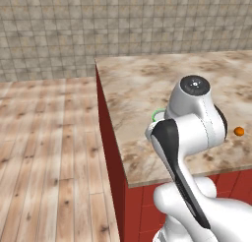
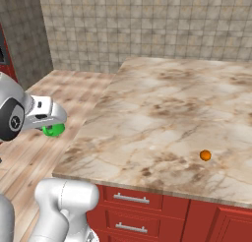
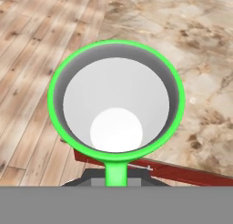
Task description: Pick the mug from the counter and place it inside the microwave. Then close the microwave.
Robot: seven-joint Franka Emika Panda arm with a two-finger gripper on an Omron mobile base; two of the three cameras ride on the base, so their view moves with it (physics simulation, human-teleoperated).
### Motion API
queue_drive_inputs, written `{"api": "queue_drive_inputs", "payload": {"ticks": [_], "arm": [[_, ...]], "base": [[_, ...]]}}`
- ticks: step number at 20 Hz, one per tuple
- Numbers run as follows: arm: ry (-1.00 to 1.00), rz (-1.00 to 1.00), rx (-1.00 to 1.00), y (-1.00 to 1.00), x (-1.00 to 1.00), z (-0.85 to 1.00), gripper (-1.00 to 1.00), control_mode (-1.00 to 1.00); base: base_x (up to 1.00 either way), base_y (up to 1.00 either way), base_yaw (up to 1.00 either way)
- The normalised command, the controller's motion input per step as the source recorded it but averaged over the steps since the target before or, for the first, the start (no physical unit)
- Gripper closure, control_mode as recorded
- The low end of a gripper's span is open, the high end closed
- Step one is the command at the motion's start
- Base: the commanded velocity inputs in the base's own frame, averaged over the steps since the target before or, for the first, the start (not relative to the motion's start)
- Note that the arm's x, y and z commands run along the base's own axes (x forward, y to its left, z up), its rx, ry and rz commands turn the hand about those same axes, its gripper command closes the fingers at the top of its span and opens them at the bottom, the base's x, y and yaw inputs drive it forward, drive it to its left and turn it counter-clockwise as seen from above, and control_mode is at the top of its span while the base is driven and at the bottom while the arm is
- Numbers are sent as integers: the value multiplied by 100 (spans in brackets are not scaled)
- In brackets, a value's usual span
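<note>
The green mug (image 3: 116,100) faces the hand view rim-on, showing a pale inside and its handle pointing down toward the fingertips. My gripper (image 3: 116,178) is shut on that handle. In the right base view the mug (image 2: 54,130) hangs under the white hand (image 2: 43,115), in the air just off the counter's (image 2: 162,113) left edge and above the wooden floor. The left base view shows a sliver of the mug's rim (image 1: 157,112) behind my arm, over the counter (image 1: 142,83). The microwave is out of view.
A small orange ball (image 2: 205,155) lies on the counter near its front edge, also seen at the right of the left base view as the ball (image 1: 239,131). Red drawers (image 2: 130,199) sit below the counter. Wooden floor (image 1: 44,152) spreads to the left, with a tiled wall behind.
</note>
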Motion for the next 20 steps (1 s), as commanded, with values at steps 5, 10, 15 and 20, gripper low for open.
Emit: {"api": "queue_drive_inputs", "payload": {"ticks": [5,10,15,20], "arm": [[0,0,0,0,0,0,100,100],[0,0,0,0,0,0,100,100],[0,0,0,0,0,0,100,100],[0,0,0,0,0,0,100,100]], "base": [[0,0,0],[-36,26,2],[-27,81,4],[4,78,3]]}}
